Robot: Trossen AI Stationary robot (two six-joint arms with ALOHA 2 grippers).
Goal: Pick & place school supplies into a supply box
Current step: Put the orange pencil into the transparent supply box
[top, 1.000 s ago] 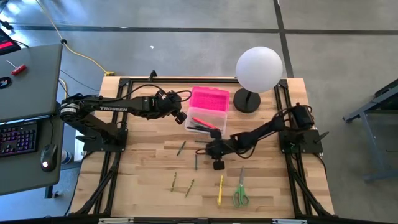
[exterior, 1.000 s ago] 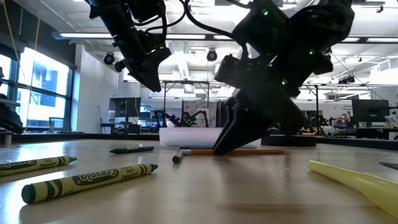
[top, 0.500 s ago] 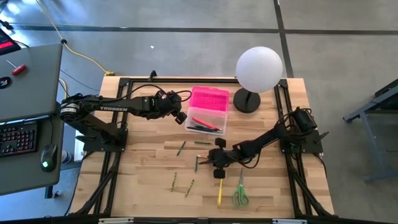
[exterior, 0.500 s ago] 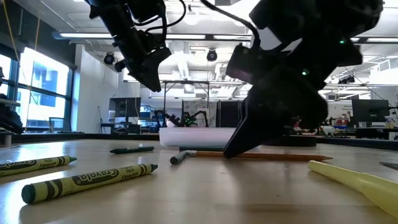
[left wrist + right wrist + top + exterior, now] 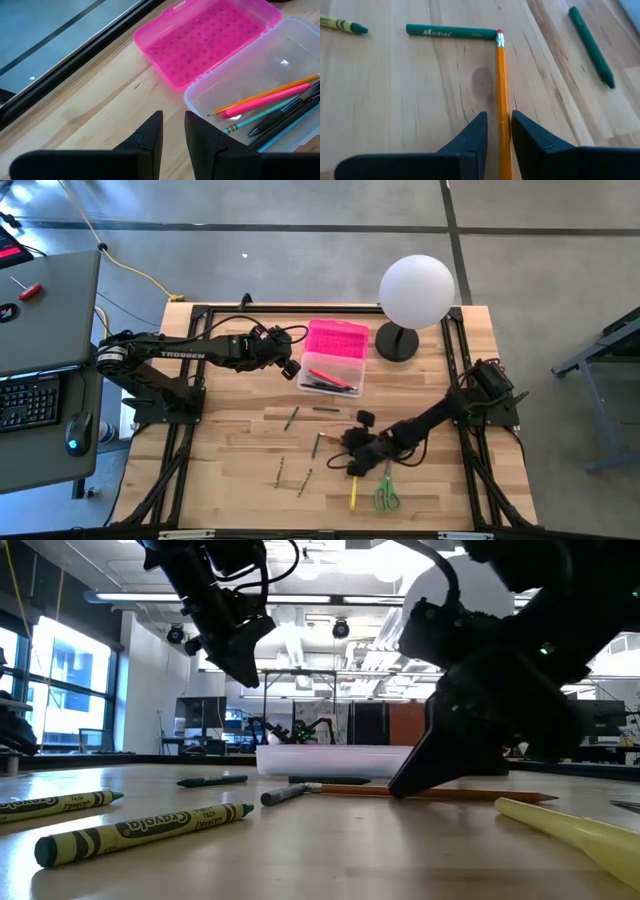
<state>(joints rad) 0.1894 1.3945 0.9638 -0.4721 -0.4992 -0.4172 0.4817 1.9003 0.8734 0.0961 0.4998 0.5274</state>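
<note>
The supply box (image 5: 328,376), clear with an open pink lid (image 5: 336,338), stands at the table's far middle and holds several pens (image 5: 270,107). My left gripper (image 5: 291,367) hovers beside the box's left side, empty, fingers part open (image 5: 173,132). My right gripper (image 5: 342,448) is low at the table's middle, part open around an orange pencil (image 5: 501,70). The pencil's eraser end touches a green pen (image 5: 450,32). Crayons (image 5: 281,472), a yellow marker (image 5: 353,491) and green-handled scissors (image 5: 387,491) lie near the front edge. My right gripper has the orange pencil's shaft (image 5: 503,107) loosely between its two fingers, some way back from the eraser end. The fingers slant down from the table's right and lie along the pencil. The pencil lies flat on the table (image 5: 470,794), both ends showing past the fingers.
A white globe lamp (image 5: 415,292) stands at the far right behind the box. Another green pen (image 5: 293,417) and a dark pen (image 5: 326,409) lie in front of the box. Two crayons (image 5: 145,832) lie close to the low camera. A laptop desk stands left of the table.
My right gripper has moved toward the table's near edge and a little right, staying low. The orange pencil has slid along the table with it, and the green pen at its eraser end has turned slightly.
</note>
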